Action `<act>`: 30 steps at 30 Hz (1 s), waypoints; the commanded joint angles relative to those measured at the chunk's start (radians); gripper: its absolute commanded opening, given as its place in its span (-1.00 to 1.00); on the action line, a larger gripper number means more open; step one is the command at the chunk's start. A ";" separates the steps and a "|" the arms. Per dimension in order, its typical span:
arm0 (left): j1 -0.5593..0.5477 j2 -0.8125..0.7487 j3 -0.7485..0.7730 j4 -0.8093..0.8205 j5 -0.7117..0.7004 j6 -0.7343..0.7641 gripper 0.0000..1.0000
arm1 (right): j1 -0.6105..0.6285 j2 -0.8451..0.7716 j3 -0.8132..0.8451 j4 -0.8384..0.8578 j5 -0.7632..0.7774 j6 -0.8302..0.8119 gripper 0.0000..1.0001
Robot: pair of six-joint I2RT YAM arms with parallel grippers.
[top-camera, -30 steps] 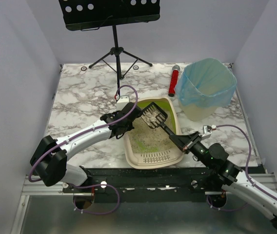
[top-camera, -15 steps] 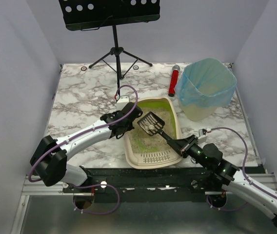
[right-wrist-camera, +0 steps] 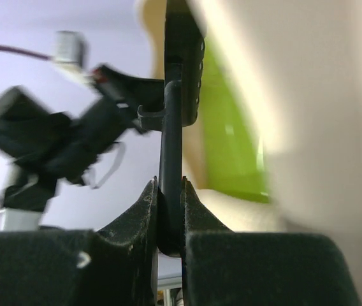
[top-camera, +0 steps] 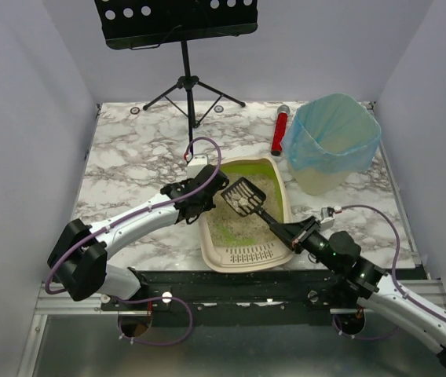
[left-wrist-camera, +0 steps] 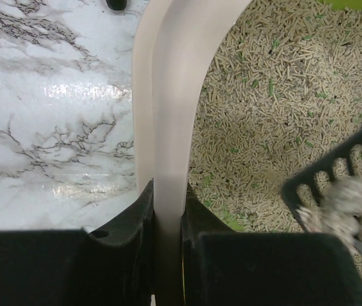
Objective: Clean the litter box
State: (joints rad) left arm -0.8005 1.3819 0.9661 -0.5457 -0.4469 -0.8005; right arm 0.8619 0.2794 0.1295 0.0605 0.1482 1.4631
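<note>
In the top view, the left gripper (top-camera: 210,191) is seen clamped on the left side of the litter box (top-camera: 207,245), which lies directly to that gripper's right. Only the left wrist view shows this grip closely. The beige rim (left-wrist-camera: 168,95) is pinched between the fingers (left-wrist-camera: 123,236), tan granules (left-wrist-camera: 264,95) are spread just right of them, and pale clumps (left-wrist-camera: 353,201) lie in the black scoop (left-wrist-camera: 334,172). From above, the slotted head (top-camera: 243,196) is seen over the granules, up and left of the right gripper (top-camera: 290,233). The right wrist view alone shows those jaws pressed together on the thin handle (right-wrist-camera: 170,140). Beyond the right gripper, well apart, a bin (top-camera: 333,141) lined with a blue bag is seen.
</note>
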 commanded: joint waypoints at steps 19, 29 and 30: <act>-0.006 -0.032 -0.009 0.085 0.109 -0.040 -1.00 | -0.001 0.004 -0.026 -0.028 0.013 0.032 -0.99; -0.006 -0.037 -0.009 0.084 0.111 -0.037 -1.00 | 0.000 0.014 0.134 -0.057 0.021 -0.093 -0.99; -0.006 -0.038 -0.010 0.084 0.109 -0.037 -1.00 | 0.000 0.014 0.139 -0.057 0.021 -0.098 -0.99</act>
State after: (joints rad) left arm -0.8001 1.3815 0.9653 -0.5434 -0.4442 -0.7967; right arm 0.8619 0.3004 0.1741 -0.0166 0.1490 1.4200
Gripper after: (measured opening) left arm 0.215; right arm 0.177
